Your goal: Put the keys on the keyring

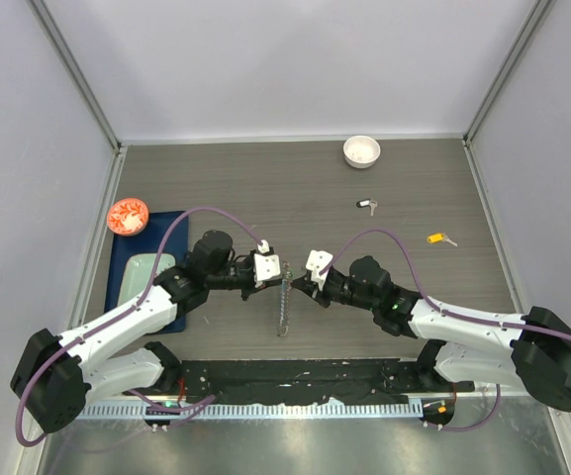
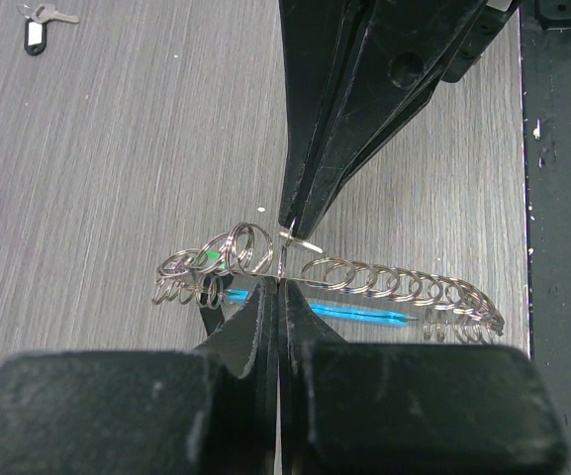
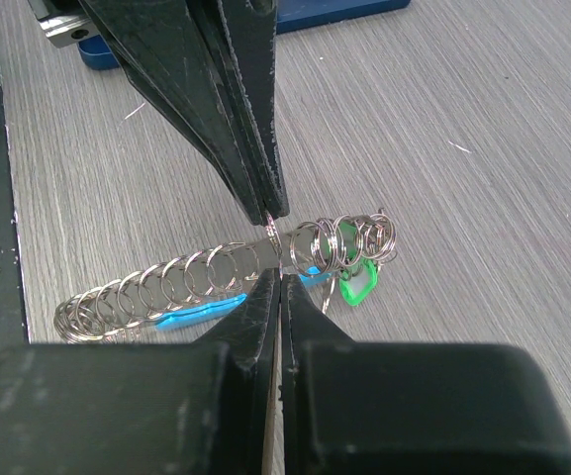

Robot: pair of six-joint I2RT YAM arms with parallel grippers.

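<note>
**Keyring** (image 1: 283, 302): a chain of silver loops with a blue segment (image 3: 191, 315). You find it stretched near-to-far at the middle of the table (image 1: 265, 188), between the two arms. A green tag (image 3: 356, 287) hangs among the loops at its far end. The chain hangs well above the wood, held up by the grippers.

**Left gripper** (image 2: 280, 287): reaches in from the left, jaws pressed together and pinching the keyring's wire toward the far end.

**Right gripper** (image 3: 280, 277): reaches in from the right, jaws likewise together on the keyring, its tips just beside the left gripper's tips.

**Loose keys**: you have a black-tagged key (image 1: 366, 205) far and right of the grippers. A yellow-tagged key (image 1: 441, 238) lies farther right. Both are well apart from the keyring.

**White bowl** (image 1: 361, 150): near the table's far edge.

**Left side**: a blue tray (image 1: 161, 233) carries a pale dish (image 1: 142, 269), with an orange bowl (image 1: 127, 215) at the tray's far corner.
</note>
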